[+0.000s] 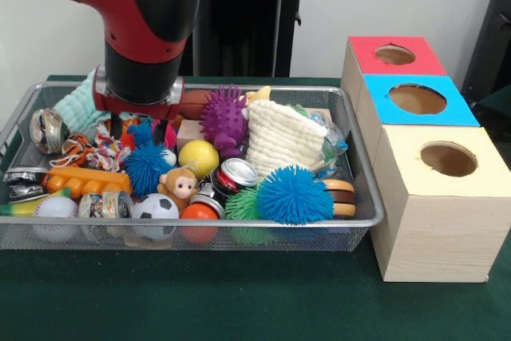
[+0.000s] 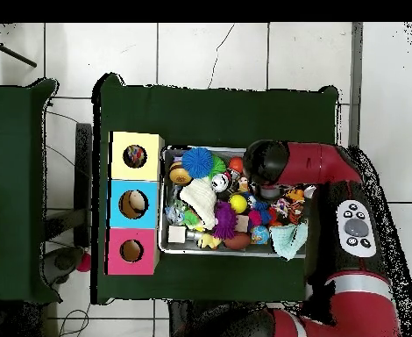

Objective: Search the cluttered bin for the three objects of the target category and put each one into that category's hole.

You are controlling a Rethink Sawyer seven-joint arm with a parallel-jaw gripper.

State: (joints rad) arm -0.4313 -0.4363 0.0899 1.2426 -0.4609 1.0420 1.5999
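The wire mesh bin (image 1: 192, 222) is full of toys; it also shows in the overhead view (image 2: 236, 255). My gripper (image 1: 150, 127) is down in its left part, under the red and black wrist, with its tips hidden among the toys. An orange-and-black rope toy (image 1: 77, 149) and a multicolour rope toy (image 1: 108, 154) lie just left of the gripper; I see them in the overhead view (image 2: 291, 204) beside the arm. I cannot make out a third rope toy. The yellow-surround hole (image 1: 449, 159) is on the nearest wooden box; in the overhead view (image 2: 134, 156) something multicoloured shows inside it.
Blue-surround hole (image 1: 417, 99) and red-surround hole (image 1: 394, 54) sit behind the yellow one. The bin also holds blue spiky balls (image 1: 295, 195), a purple spiky ball (image 1: 223, 116), a cream knitted cloth (image 1: 281, 137), a yellow ball (image 1: 198, 157), cans, a monkey and a baseball.
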